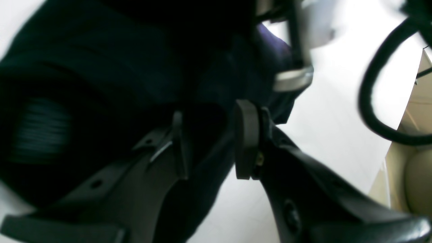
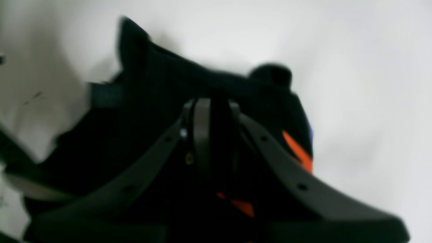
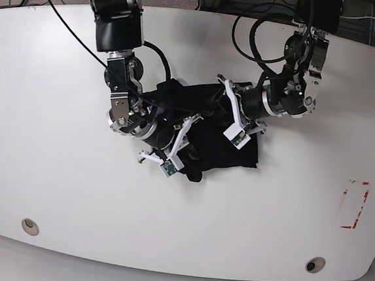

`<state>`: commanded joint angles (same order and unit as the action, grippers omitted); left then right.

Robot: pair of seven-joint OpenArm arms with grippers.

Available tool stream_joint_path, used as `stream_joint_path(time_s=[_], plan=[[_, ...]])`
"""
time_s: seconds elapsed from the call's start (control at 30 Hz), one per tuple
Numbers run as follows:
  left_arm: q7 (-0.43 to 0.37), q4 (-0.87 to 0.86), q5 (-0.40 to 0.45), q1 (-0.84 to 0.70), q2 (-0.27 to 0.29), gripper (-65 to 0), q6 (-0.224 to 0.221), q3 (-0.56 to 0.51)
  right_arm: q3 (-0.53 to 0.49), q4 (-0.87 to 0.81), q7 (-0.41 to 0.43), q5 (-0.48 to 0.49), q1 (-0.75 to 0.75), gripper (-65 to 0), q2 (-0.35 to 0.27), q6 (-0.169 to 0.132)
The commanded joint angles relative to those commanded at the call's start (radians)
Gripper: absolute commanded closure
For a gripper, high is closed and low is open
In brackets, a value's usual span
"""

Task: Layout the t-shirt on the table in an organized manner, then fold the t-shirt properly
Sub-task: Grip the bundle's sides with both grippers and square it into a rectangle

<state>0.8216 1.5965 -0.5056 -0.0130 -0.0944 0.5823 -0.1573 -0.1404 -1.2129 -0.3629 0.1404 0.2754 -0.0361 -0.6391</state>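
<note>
The black t-shirt lies crumpled in a heap at the middle of the white table. Both grippers are down in the heap, close together. My right gripper is at its front left. In the right wrist view, this gripper has its fingers nearly together, shut on a fold of the black cloth, with orange print showing beside it. My left gripper is at the heap's right side. In the left wrist view, it has its fingers apart on the dark cloth.
A red tape rectangle marks the table's right side. Two grommet holes sit near the front edge. A black cable loops beside the left gripper, and a metal part of the other arm is just beyond it.
</note>
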Motion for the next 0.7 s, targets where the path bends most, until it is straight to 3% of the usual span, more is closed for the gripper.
stream_joint_path(time_s=[0.17,0.3,0.63,0.7], plan=[[-0.002,-0.112,0.011,0.011,-0.009,-17.8,0.000,0.003,0.000,0.155,0.135,0.003,0.020,-6.5,-0.037,0.000],[-0.020,-0.196,0.011,0.032,-0.061,-17.8,0.000,-0.003,0.000,0.226,0.198,0.005,0.025,-6.5,-0.058,0.000],[-0.091,-0.295,0.006,0.041,-0.160,-17.8,0.005,-0.015,0.000,0.152,0.193,0.006,-0.006,-6.3,-0.083,0.000],[-0.086,-0.265,0.006,0.043,-0.178,-17.8,0.032,-0.012,0.000,0.110,0.158,0.006,-0.011,-6.3,-0.097,0.002]])
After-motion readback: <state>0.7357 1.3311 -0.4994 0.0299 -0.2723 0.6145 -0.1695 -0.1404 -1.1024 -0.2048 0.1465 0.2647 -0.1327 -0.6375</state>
